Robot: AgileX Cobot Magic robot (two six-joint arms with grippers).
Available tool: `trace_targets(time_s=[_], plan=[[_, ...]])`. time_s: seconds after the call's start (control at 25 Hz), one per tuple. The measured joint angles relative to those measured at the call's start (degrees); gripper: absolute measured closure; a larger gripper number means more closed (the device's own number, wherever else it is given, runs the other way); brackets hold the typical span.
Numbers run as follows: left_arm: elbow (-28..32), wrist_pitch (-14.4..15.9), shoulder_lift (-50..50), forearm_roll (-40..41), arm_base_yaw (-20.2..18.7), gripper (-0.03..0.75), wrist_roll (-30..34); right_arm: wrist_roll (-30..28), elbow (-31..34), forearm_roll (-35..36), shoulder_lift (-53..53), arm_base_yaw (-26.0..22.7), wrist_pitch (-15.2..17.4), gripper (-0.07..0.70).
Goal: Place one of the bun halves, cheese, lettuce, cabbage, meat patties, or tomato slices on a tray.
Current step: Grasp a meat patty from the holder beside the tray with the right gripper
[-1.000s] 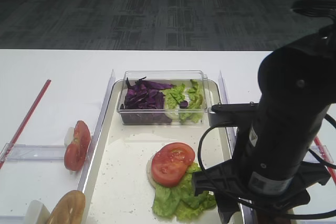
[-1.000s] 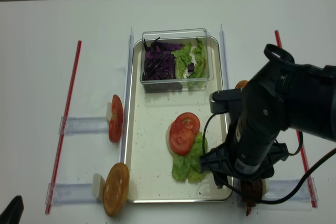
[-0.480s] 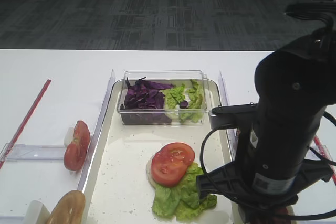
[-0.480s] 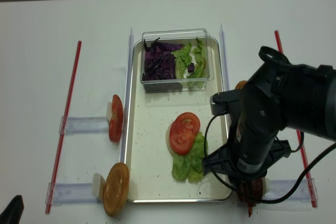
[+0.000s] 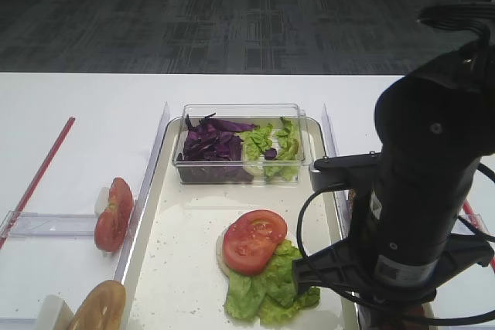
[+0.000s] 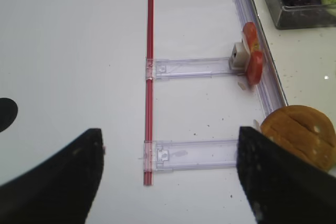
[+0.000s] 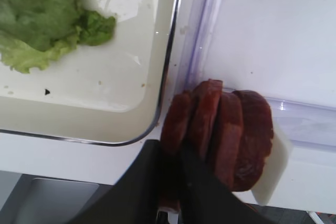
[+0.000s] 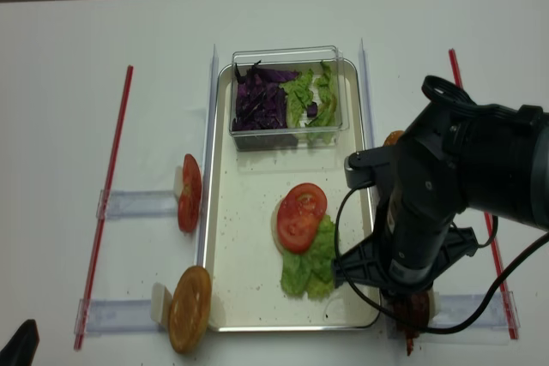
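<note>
Dark jaws pinch the leftmost of four upright round meat patties.

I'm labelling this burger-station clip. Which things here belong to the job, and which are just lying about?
Job:
- dark reddish-brown meat patties, first one pinched by the right hand
- cream-white metal-rimmed tray
- red tomato slice and ruffled green lettuce on it
- purple shredded cabbage
- golden bun half

Lying about:
- red strip
- clear rail

I count one tray, one clear box, four meat patties, three tomato slices, two red sticks, one bun.
</note>
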Motion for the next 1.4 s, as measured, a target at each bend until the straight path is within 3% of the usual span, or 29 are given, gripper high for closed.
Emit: trace_targets(time_s=[0.44, 1.4], plan=[[0.0, 0.0, 0.0, 0.0, 0.0, 0.225, 0.0, 0.04, 0.0, -0.63, -0.14, 0.0, 0.79, 0.513], [0.0, 0.0, 0.0, 0.0, 0.0, 0.225, 0.0, 2.6, 0.1, -1.3, -11.76, 0.0, 5.16, 0.515]])
